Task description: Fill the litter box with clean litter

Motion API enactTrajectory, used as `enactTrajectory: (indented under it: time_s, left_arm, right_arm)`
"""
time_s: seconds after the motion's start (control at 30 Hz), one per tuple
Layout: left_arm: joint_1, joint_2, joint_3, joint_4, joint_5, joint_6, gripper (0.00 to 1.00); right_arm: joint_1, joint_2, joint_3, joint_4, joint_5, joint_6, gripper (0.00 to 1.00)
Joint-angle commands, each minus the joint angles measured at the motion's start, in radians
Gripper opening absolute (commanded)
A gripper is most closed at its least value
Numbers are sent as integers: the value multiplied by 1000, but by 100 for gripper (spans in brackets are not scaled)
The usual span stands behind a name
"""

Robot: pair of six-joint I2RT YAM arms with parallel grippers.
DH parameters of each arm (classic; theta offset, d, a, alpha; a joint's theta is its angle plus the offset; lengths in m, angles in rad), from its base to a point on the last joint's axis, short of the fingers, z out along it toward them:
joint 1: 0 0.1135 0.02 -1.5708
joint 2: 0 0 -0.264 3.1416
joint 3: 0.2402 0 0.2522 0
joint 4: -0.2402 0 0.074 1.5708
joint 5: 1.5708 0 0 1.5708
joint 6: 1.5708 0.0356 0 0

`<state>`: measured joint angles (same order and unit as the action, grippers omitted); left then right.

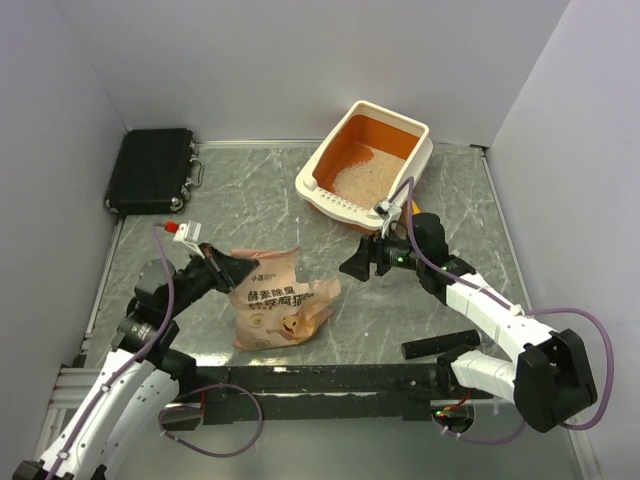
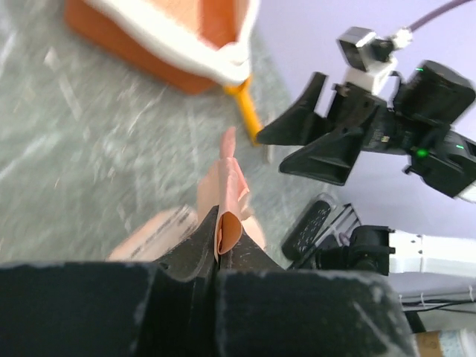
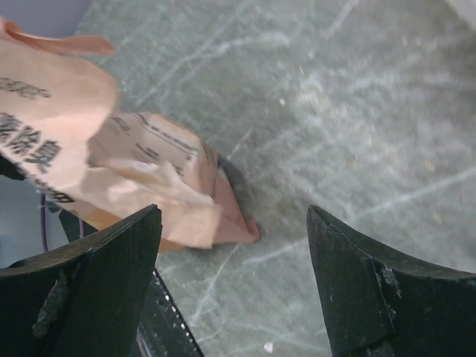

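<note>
Currently the left gripper point(image 1: 226, 267) is pinched shut on a folded edge of the peach-pink litter bag point(image 1: 282, 302), probably to anchor it on the table point(image 1: 250, 190). The right gripper point(image 1: 352, 266) is empty, its fingers spread wide just beside the bag's opposite corner, likely lining up a second hold for lifting. The litter box point(image 1: 340, 203) sits at the back, just right of centre. Clean litter point(image 1: 362, 172) covers part of its orange floor, so the fill looks partial.

- Top view: high behind both arms, looking down over the whole desk point(image 1: 260, 190).
- Left wrist: close behind the left hand point(image 2: 217, 249), facing across at the right hand point(image 2: 271, 154).
- Right wrist: low over the desk, looking down between its fingers point(image 3: 111, 260); all three views share the pink bag point(image 3: 126, 171).
</note>
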<state>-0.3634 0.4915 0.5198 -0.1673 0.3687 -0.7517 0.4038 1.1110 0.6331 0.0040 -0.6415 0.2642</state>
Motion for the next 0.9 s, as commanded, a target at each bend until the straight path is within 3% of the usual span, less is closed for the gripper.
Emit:
enactTrajectory:
  time_s: [0.0, 0.13, 0.23, 0.37, 0.5, 0.73, 0.87]
  left_arm:
    - [0, -42, -72, 440, 133, 11, 1]
    - [1, -10, -99, 564, 228, 0, 1]
    - [1, -10, -121, 638, 277, -23, 1]
    - [1, -18, -153, 696, 309, -52, 1]
    - [1, -27, -182, 750, 329, -81, 1]
    - [1, -59, -193, 758, 323, -84, 1]
    - [0, -59, -199, 779, 335, -90, 1]
  right_arm:
    - [4, -20, 39, 189, -118, -143, 86]
    - [6, -5, 95, 217, -226, -267, 86]
    - [26, -7, 138, 243, -328, -448, 87]
    - [38, 0, 253, 185, -441, -595, 89]
    - [58, 68, 397, 0, -602, -698, 91]
    - [179, 240, 624, -313, -580, -907, 91]
    - [268, 311, 671, -381, -550, -939, 91]
